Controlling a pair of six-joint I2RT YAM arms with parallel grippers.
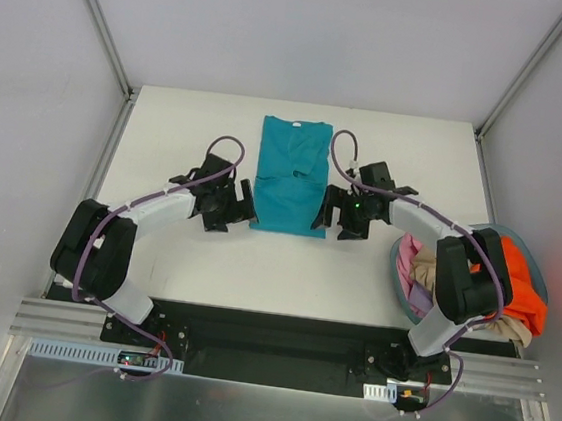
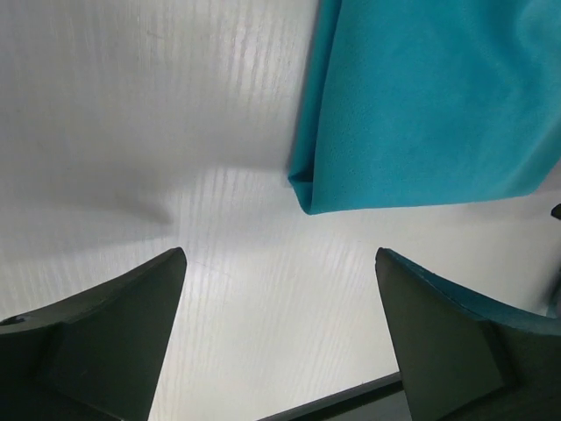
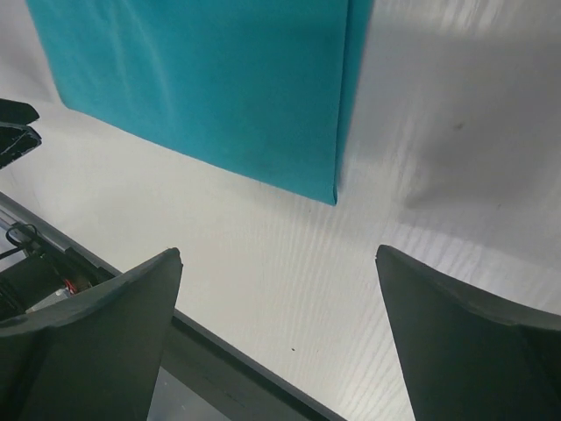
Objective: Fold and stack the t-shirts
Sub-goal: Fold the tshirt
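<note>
A teal t-shirt [image 1: 292,174] lies flat on the white table, its sides folded in to a long rectangle. My left gripper [image 1: 244,207] is open and empty just left of its near left corner [image 2: 307,197]. My right gripper [image 1: 327,215] is open and empty just right of its near right corner [image 3: 329,189]. Neither gripper touches the cloth. Orange [image 1: 523,281], pink [image 1: 413,260], tan [image 1: 433,272] and lavender [image 1: 418,300] shirts lie heaped in the basket at the right.
The round blue-grey basket [image 1: 529,246] stands at the table's right edge beside the right arm. Grey walls close in the table on three sides. The black base rail [image 1: 278,336] runs along the near edge.
</note>
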